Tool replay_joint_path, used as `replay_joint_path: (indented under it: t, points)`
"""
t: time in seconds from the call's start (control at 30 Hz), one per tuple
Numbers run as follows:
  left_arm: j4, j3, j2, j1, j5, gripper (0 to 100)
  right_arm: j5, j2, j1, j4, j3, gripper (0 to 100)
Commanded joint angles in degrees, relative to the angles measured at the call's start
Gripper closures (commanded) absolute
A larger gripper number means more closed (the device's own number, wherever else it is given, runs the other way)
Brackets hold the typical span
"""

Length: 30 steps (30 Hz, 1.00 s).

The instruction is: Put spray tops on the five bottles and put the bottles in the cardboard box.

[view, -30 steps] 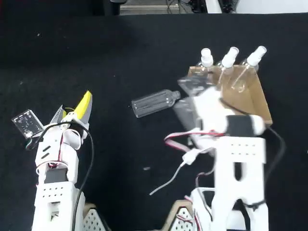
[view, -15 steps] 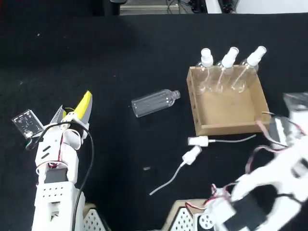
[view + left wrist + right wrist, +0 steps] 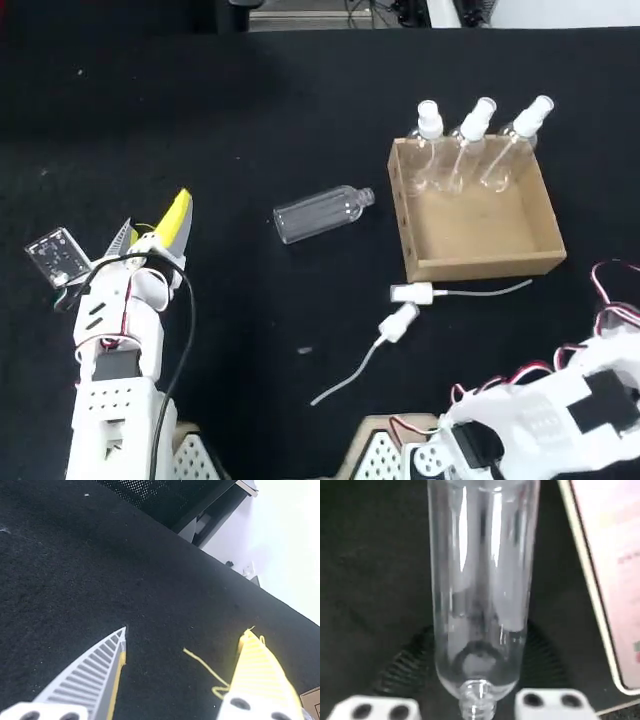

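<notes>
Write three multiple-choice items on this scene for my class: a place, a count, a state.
1. How many bottles are in the box? A one; B three; C five.
2. The left gripper is: A open and empty; B shut on a bottle; C shut on a top.
3. In the high view, where is the bottle without a top? A in the box; B lying on the table; C in the left gripper.
Answers: B, three lean at its far wall; A, its jaws stand apart, nothing between; B, it lies on its side there.
</notes>
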Motion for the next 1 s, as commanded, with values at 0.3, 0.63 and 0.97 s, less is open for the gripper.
replay_joint_path:
  t: [0.3, 0.63, 0.97]
  points:
    - [-0.97, -0.84, -0.62, 0.92, 0.35, 67, 10.2, -5.76, -7.74, 14.51, -3.82, 63.5]
    - [-0.97, -0.84, -0.62, 0.92, 0.35, 67, 33.93, -15.87, -5.36, 14.24, -3.74, 64.2]
    - [-0.97, -0.92, -0.62, 0.92, 0.35, 67, 103.3, -16.92, 2.29, 13.98, -3.47, 64.2]
